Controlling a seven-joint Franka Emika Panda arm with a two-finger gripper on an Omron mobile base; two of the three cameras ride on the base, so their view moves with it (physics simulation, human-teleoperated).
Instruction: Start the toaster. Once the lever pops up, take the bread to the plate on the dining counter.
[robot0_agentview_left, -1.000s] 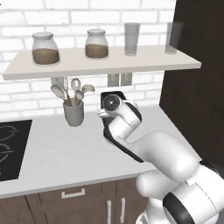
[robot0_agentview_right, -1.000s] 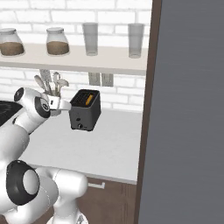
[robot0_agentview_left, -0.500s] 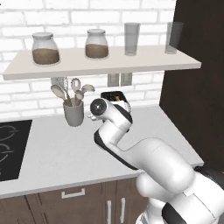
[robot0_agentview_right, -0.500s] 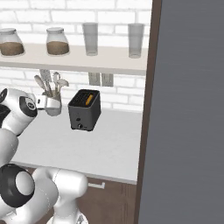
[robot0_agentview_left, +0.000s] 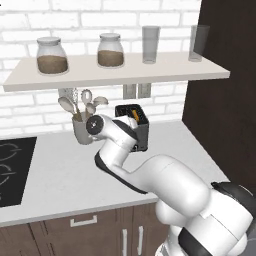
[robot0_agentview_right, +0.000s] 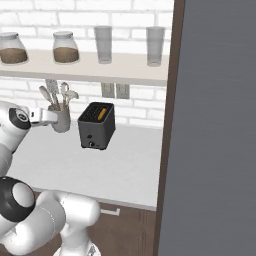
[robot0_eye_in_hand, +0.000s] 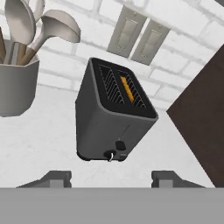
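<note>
Presently, the toaster is seen standing upright on the white desk, near the brick back wall and below a pair of pale wall switches. The bread is seated in one of the two top slots, where its orange edge is visible; the same orange strip is seen in the toaster's top in the right base view and in the left base view. A small dark lever and a tiny dark knob are located low on the narrow front face. The tool is held in front of that face, apart from it, with its two dark finger tips spread wide and nothing between them. In the left base view the toaster is partly covered by the white arm, and the tool itself is hidden behind the arm there. A grey utensil cup with spoons and ladles stands beside the toaster, on its left in the right base view. Two jars and two glasses are set on the shelf above. A black hob is set into the desk at the far left of the left base view.
</note>
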